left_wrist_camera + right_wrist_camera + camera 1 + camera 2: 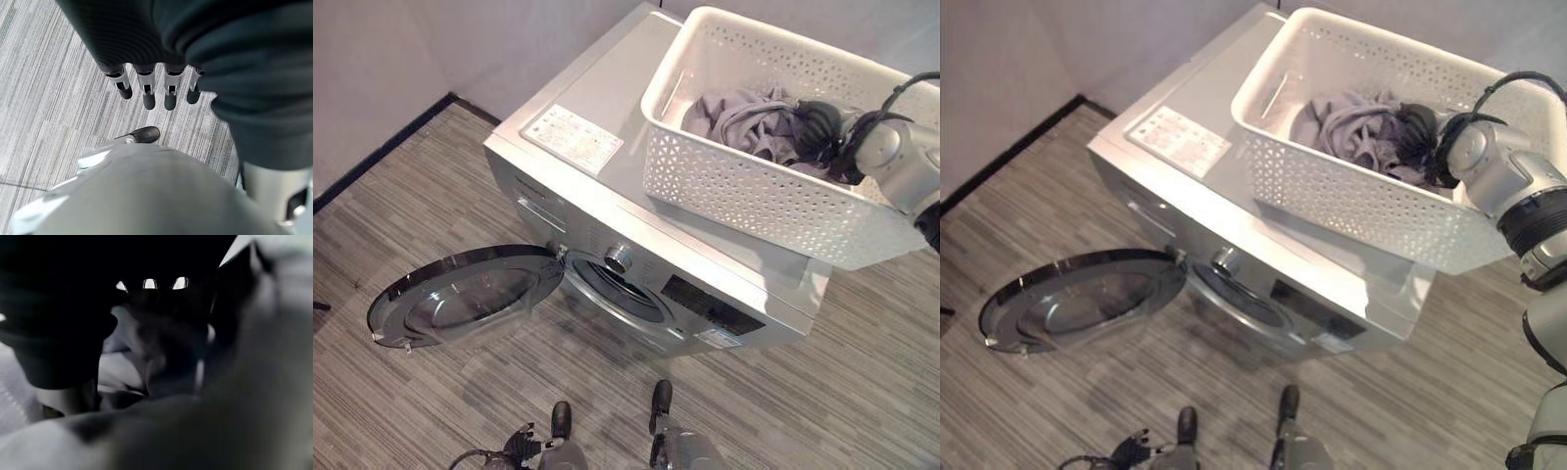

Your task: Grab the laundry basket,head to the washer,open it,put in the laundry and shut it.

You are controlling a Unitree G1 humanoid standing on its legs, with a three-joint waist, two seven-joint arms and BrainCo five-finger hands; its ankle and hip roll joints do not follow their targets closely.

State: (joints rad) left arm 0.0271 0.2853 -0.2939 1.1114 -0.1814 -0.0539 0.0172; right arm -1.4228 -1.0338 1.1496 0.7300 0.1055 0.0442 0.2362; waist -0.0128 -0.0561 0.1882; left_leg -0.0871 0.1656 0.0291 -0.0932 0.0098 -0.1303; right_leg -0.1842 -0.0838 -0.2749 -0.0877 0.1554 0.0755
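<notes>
Right hand: the right hand (1420, 132) reaches into the basket from the 3 o'clock side and lies on the grey cloth; its fingers are buried in the folds, so I cannot tell whether they have closed on anything.
Laundry: the grey laundry (744, 122) is bunched in the middle of the basket floor, right under and at 9 o'clock of that hand, touching it.
Basket: the white basket (744, 186) sits on top of the washer (607, 186), its long axis running from 10 o'clock to 4 o'clock.
Washer door: the round door (460, 294) hangs wide open at 7 o'clock of the basket, well below the hand.
Drum opening: the drum opening (617, 289) faces 6 o'clock, so the cloth probably has to travel up over the rim, then down toward 7 o'clock.
Left hand: the left hand (156, 90) hangs low over the floor with straight, empty fingers, well away from the laundry; the right is clearly the nearer.
</notes>
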